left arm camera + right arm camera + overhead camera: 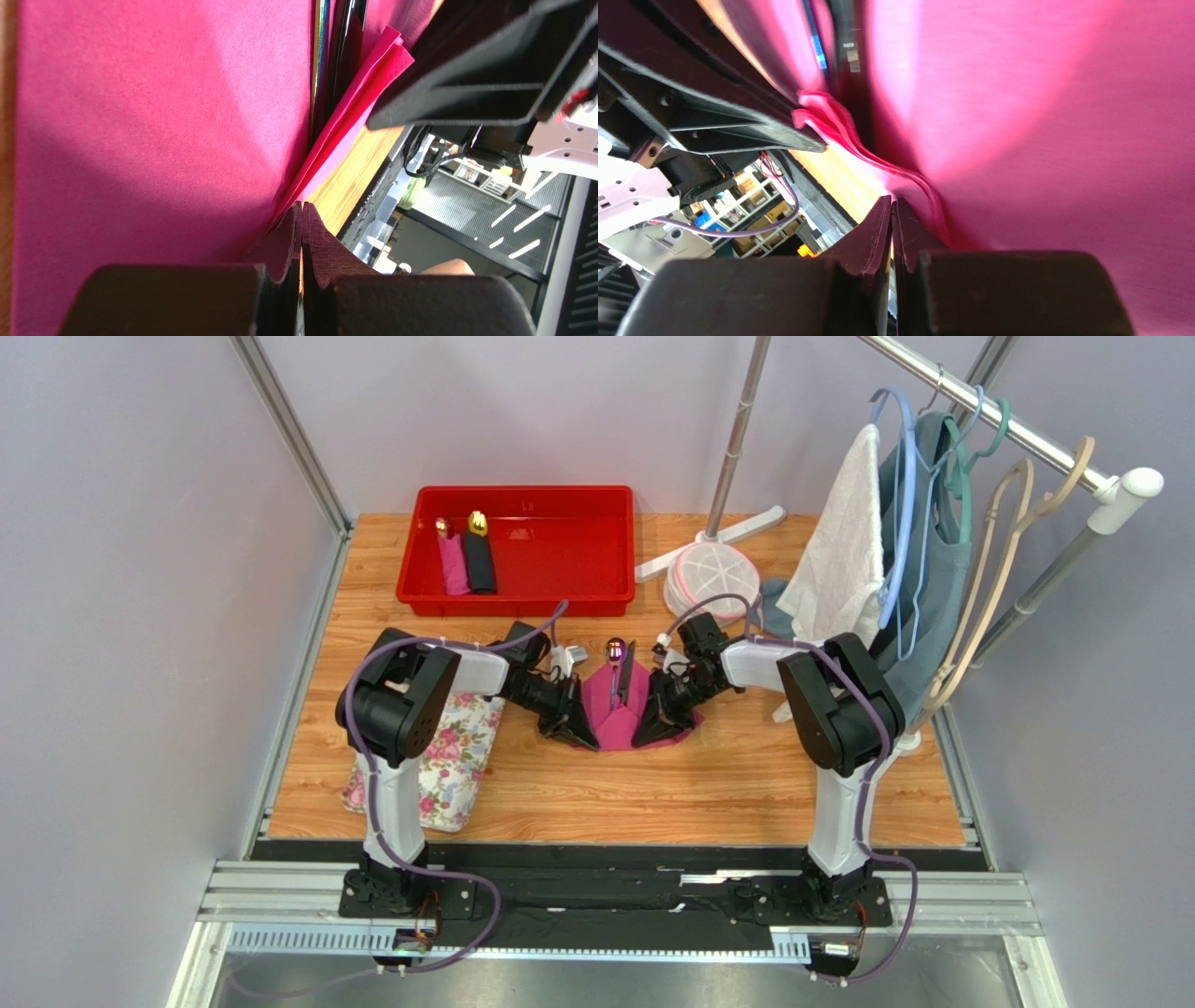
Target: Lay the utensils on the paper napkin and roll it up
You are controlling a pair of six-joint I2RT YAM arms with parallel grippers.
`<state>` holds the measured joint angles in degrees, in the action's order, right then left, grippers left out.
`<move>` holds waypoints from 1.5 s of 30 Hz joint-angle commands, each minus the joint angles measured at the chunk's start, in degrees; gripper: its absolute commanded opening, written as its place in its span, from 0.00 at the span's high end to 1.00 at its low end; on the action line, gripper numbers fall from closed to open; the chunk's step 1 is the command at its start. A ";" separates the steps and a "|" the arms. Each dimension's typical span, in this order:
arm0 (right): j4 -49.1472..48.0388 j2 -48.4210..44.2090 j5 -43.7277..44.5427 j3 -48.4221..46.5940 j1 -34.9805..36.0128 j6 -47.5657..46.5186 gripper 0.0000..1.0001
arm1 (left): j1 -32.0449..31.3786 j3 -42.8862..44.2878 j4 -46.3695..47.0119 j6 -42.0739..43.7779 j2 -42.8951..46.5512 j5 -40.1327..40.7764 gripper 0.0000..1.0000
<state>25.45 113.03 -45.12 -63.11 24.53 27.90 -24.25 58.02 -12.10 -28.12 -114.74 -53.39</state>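
Observation:
The magenta paper napkin (634, 717) lies at the table's middle with its near edge folded up over the utensils' lower ends. The black-handled utensils (619, 676) lie along its centre, purple heads pointing to the far side. My left gripper (575, 723) is shut at the napkin's near left edge. In the left wrist view (302, 208) the paper's layers (161, 119) run into its fingertips, and the utensils (338, 63) lie beyond. My right gripper (657, 721) is shut at the near right edge. In the right wrist view (891, 203) the napkin (1032, 119) rises beside it, with the utensils (843, 35) behind.
A red bin (421, 591) at the back holds a pink roll (452, 560) and a black roll (480, 560) of gold-headed cutlery. A floral cloth (452, 749) lies front left. A white stand base (709, 567) and a clothes rack with hangers (898, 532) stand at the right.

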 commanded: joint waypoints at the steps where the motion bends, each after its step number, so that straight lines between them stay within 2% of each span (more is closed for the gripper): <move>1: 0.03 0.35 0.03 1.50 -1.51 -2.41 0.93 | 0.61 -1.07 -1.00 2.19 -1.72 4.17 1.00; 18: 8.03 -1.59 5.75 2.91 -7.92 -12.69 0.93 | 1.14 -1.59 -0.91 2.19 -1.63 4.52 1.00; 33: 9.26 -3.17 7.42 2.73 -8.27 -14.10 0.92 | 1.31 -2.91 1.38 1.14 -0.49 3.20 1.00; 45: 9.09 -5.10 4.35 -0.69 -7.49 -9.62 0.91 | 1.40 -2.91 0.76 2.19 -0.05 3.20 1.00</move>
<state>34.79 110.76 -42.61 -61.71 17.06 17.34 -23.53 56.55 -9.54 -28.36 -114.89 -55.07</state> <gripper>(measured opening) 0.081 0.007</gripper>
